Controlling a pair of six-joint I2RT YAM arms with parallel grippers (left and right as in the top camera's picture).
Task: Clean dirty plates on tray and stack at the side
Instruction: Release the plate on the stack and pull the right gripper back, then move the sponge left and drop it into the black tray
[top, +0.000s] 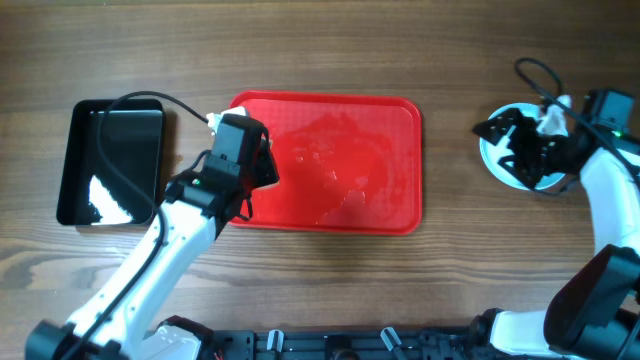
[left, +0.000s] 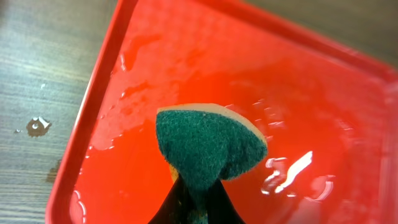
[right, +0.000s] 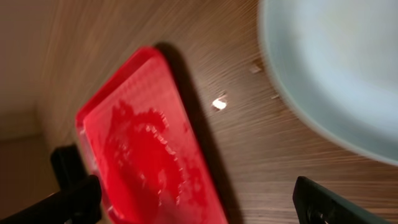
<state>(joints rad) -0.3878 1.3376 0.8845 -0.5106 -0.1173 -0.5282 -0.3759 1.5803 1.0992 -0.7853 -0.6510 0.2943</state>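
The red tray (top: 390, 150) lies mid-table, wet and with no plates on it; it also shows in the left wrist view (left: 155, 74) and the right wrist view (right: 143, 168). My left gripper (top: 262, 165) hangs over the tray's left edge, shut on a green sponge (left: 208, 143). A pale mint-blue plate (top: 498, 165) lies on the table at the far right, mostly hidden under my right arm; it fills the top right of the right wrist view (right: 336, 62). I cannot tell how many plates are there. My right gripper (right: 199, 205) is open and empty, beside the plate.
A smaller black glossy tray (top: 110, 160) sits left of the red tray, with a cable running over it. Water drops lie on the wood (left: 37, 126) by the red tray's left rim. Bare wood separates the red tray and the plate.
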